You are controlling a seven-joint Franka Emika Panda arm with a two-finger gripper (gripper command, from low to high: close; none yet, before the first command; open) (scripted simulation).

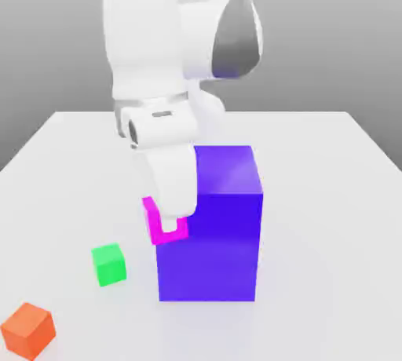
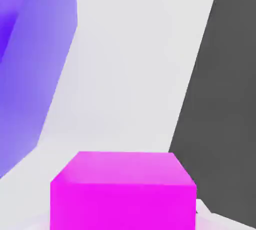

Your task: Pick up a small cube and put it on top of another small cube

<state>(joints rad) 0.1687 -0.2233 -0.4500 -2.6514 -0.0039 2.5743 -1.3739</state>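
Setting: pale grey surface [image 1: 314, 195] under a plain grey backdrop, rendered in simulation.
Arm: white, bulky, reaching down from the top of the exterior view, wrist just above the big block.
Fingers [image 1: 174, 222]: clenched on the magenta cube, wrapped by the white finger housing from above.
Magenta cube [image 1: 161, 226]: small, plain, gripped and raised off the surface, overlapping the upper corner of the big block on the exterior view's left; contact with the block cannot be told. In the hand view [image 2: 122, 191], close and square-on, top face and one side showing.
Green cube [image 1: 109, 264]: small, plain, resting on the surface, lower than the magenta cube and toward the exterior view's left, apart from it, near the big block's base.
Big block [image 1: 216, 234]: tall, blue-purple, standing upright on the surface mid-scene; in the hand view [image 2: 30, 64], a pale violet wall at one side.
Orange cube [image 1: 28, 330]: small, on the surface by the near corner at the exterior view's left, well apart from the green cube.
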